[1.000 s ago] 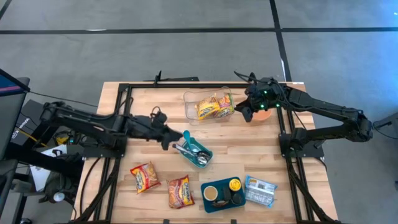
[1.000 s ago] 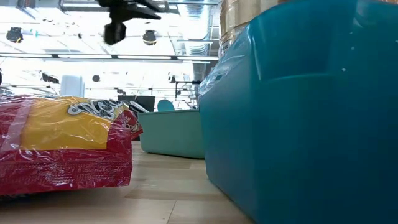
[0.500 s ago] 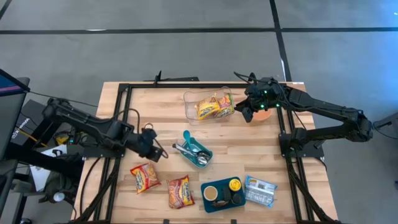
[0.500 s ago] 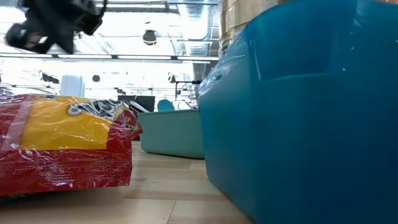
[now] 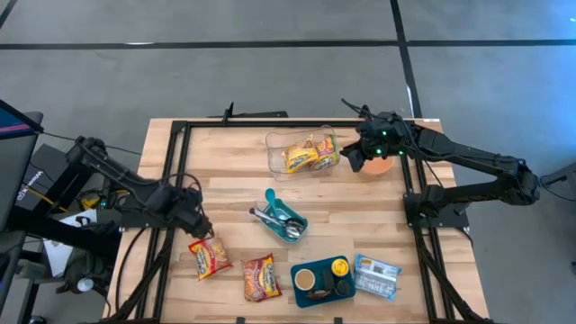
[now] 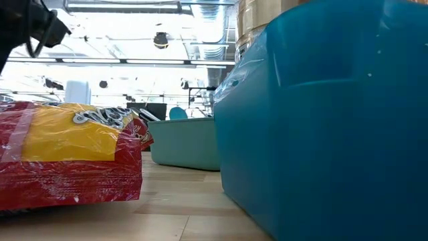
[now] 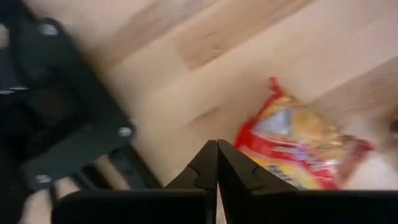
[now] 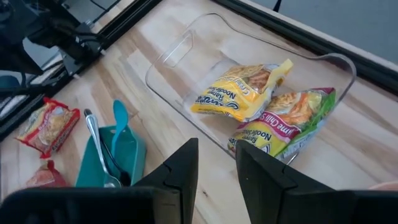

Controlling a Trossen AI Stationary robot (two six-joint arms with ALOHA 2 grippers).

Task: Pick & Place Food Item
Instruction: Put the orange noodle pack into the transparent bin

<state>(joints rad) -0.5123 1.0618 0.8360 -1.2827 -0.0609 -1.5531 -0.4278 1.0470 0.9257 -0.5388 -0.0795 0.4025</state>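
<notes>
— Arms, general finish? 
— Both are dark, near black, built of slim tubular links with bulkier joint housings. Black cables run loosely along the left arm (image 5: 126, 184) and loop near its wrist.

— Right arm? 
— The right arm (image 5: 468, 162) has the same dark finish; small green lights glow on its wrist housing, just behind the right gripper (image 5: 353, 158).

— Fingers? 
— The left gripper (image 7: 217, 168) has two flat, matte black fingers tapering to pointed tips, with stepped notches along their outer edges. The right fingers (image 8: 183, 168) are black, broad and angular.

— Fasteners? 
— Silver screw heads on the black plate at the left arm's base.
</notes>
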